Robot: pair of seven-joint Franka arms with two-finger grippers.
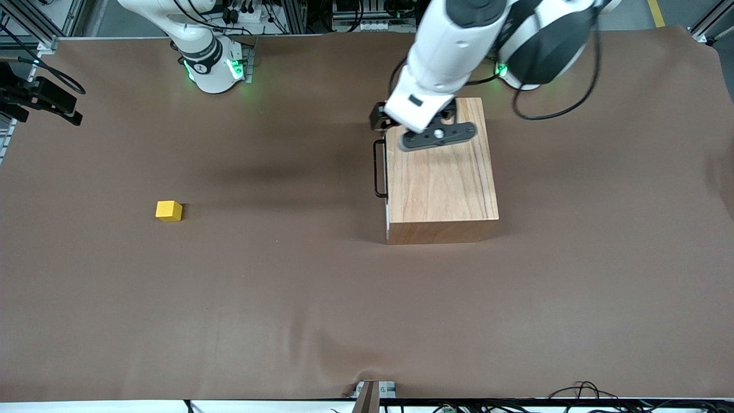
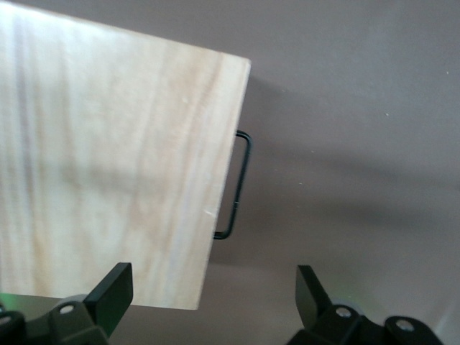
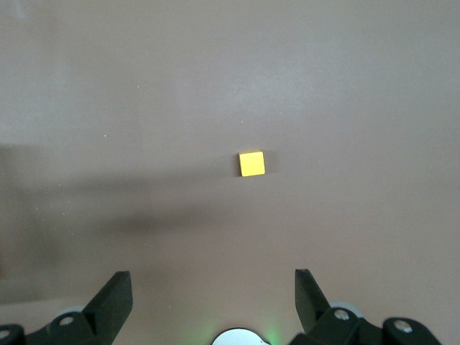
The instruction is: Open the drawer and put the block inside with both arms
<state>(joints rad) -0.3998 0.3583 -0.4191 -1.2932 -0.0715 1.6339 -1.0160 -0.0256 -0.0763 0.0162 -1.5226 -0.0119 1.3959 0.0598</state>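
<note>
There is one block (image 1: 168,210), a small yellow cube, and it is alone on the table, well apart from the wooden box (image 1: 440,183) and toward the right arm's end of the table. It lies about as near to the front camera as the near part of the box. In the right wrist view the same block (image 3: 251,164) sits flat on the brown cover with nothing touching it.

There is one wooden box, light in colour, standing on the table toward the left arm's end. It has one drawer, and the drawer's white front panel (image 1: 387,221) is flush with the box, so the drawer is closed. One black bar handle (image 1: 379,168) sticks out from this front, on the side of the box that faces the block.

There are two arms. The left gripper (image 1: 395,129) hangs over the edge of the box that is farthest from the front camera, well above the handle's end; its fingers (image 2: 111,291) are spread apart and grasp nothing. The right gripper (image 3: 212,302) is up in the air over the bare table with the block below it, its fingers released too, holding nothing.

The table (image 1: 287,298) wears one brown cover, a little wrinkled at the near edge. Above the box in the front view stand the two round bases with green lights, and metal frames and cables.
</note>
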